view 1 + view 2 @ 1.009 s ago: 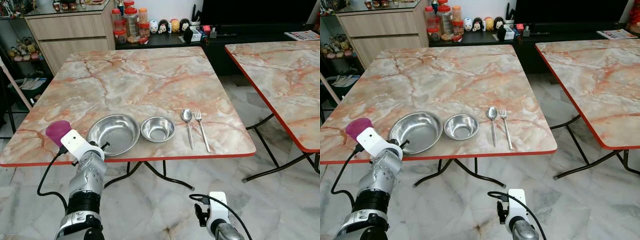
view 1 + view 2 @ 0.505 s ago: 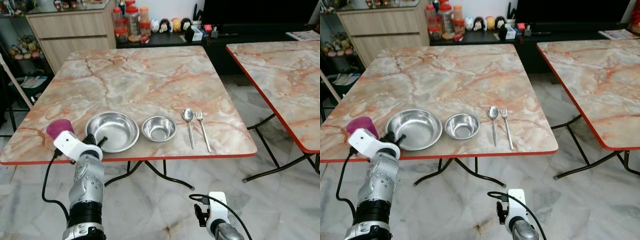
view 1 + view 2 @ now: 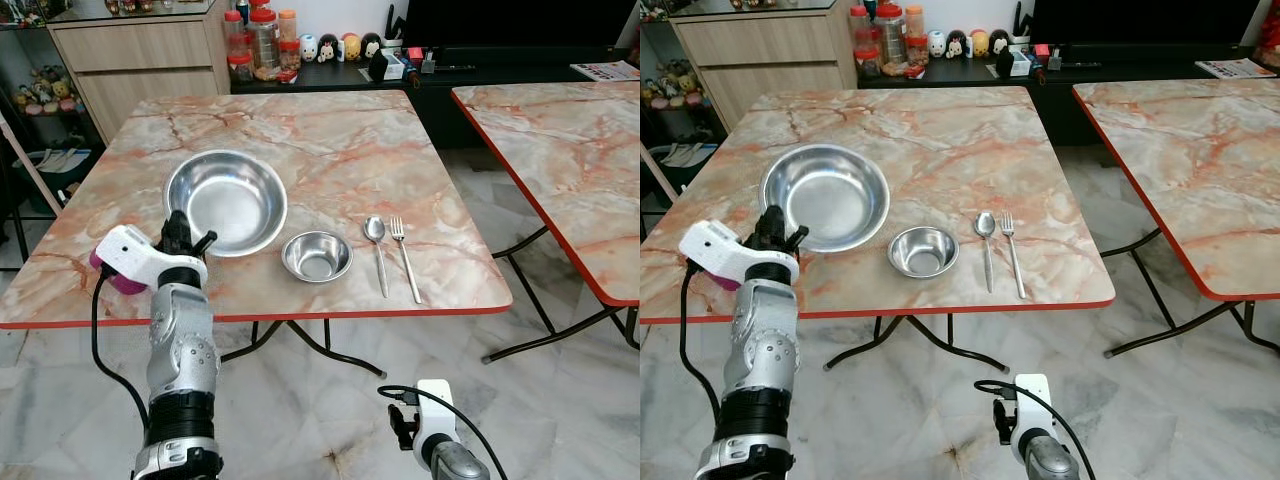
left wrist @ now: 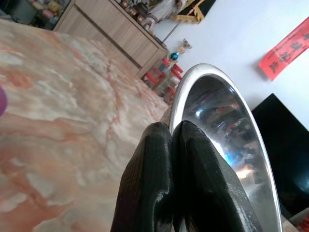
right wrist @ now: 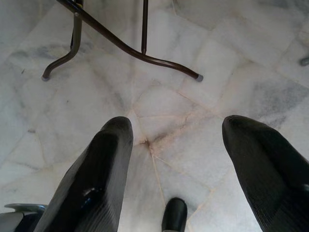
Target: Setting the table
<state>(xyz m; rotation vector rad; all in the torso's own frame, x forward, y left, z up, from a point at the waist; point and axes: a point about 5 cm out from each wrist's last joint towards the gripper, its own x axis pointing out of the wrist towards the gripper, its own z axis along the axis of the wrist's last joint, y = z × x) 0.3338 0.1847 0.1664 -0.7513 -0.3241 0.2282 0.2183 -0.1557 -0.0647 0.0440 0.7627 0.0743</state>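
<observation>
large steel bowl (image 3: 226, 200) tilts above the table (image 3: 330, 150), rim pinched in the left gripper (image 3: 180, 236) jaws, a step of placing it. small bowl (image 3: 317, 256), spoon (image 3: 377, 250), fork (image 3: 404, 256) lie rightward. next: lower it flat. right gripper (image 5: 176, 164) idle, jaws spread.

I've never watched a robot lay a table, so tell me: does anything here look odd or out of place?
Only one thing: the large steel bowl is tipped up off the marble table, pinched by its near rim in the left gripper. The small bowl, spoon and fork lie neatly side by side. Nothing looks spilled or damaged.
</observation>
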